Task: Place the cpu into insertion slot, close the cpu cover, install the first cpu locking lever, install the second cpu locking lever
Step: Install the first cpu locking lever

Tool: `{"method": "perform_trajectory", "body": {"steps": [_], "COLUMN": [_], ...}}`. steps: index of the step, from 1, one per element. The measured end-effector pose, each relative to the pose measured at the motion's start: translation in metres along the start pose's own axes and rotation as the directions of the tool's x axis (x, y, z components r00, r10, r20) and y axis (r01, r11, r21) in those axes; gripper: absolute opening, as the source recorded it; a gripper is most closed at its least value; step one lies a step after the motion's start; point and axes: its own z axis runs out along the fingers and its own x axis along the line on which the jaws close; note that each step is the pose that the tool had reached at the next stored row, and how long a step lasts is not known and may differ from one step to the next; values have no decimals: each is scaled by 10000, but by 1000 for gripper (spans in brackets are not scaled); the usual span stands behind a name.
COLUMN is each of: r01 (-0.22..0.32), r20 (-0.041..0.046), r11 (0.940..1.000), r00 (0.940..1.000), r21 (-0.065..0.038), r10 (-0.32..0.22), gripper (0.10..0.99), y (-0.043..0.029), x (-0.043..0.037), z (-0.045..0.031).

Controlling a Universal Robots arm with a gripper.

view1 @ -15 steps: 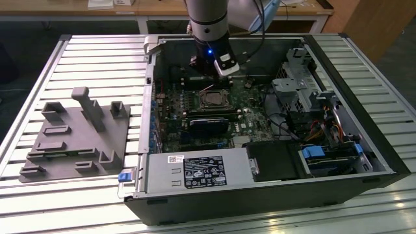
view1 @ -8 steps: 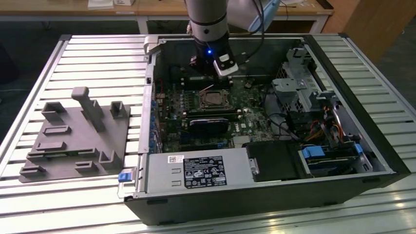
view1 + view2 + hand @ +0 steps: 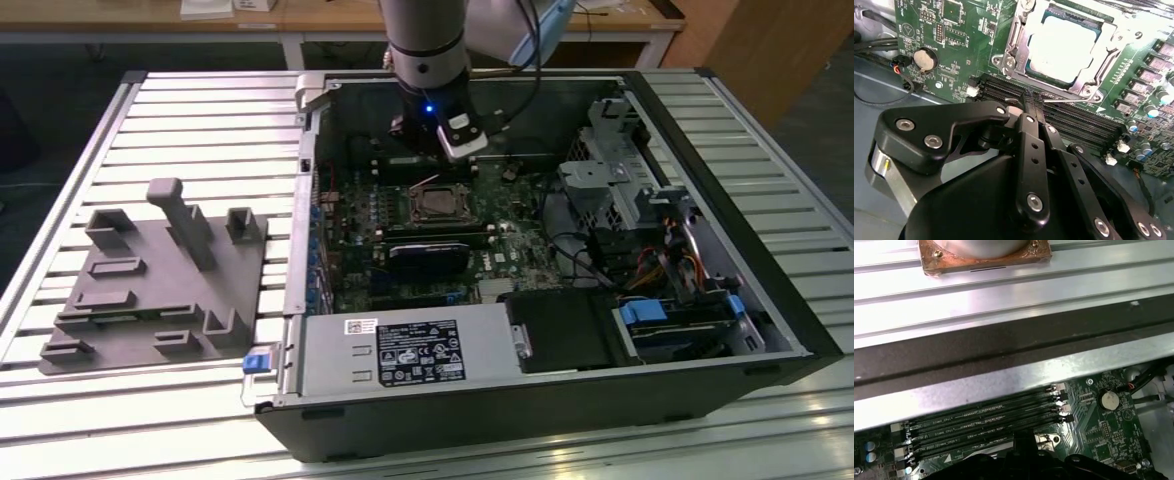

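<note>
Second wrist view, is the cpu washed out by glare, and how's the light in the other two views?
Yes: in the second wrist view the cpu reflects almost white; in the first wrist view the ribbed metal table glares above a dark band; in the exterior view the table's slats shine while the inside of the computer case is dim.

Smooth, shiny silver-grey metal top on the cpu [image 3: 1061, 47]; bright bare metal cpu cover [image 3: 1109, 45]; matt black end effector [image 3: 1033, 102] with shiny screws; glossy green circuit board [image 3: 954, 55]; ribbed, reflective metal tabletop [image 3: 174, 110].
</note>
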Motion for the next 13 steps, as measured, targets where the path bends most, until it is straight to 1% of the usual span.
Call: {"method": "perform_trajectory", "body": {"steps": [2,6,9,13], "r01": [13,47,18,-271], "r20": [69,263,299,361], "r11": [10000,10000,10000,9996], "r00": [10000,9996,9996,9990], "r21": [-29,-83,-84,-43], "r10": [-12,-45,-15,272], "gripper": [106,106,106,106], "y": [-3,-11,-5,9], "x": [7,20,24,31], "z": [13,40,50,61]}}
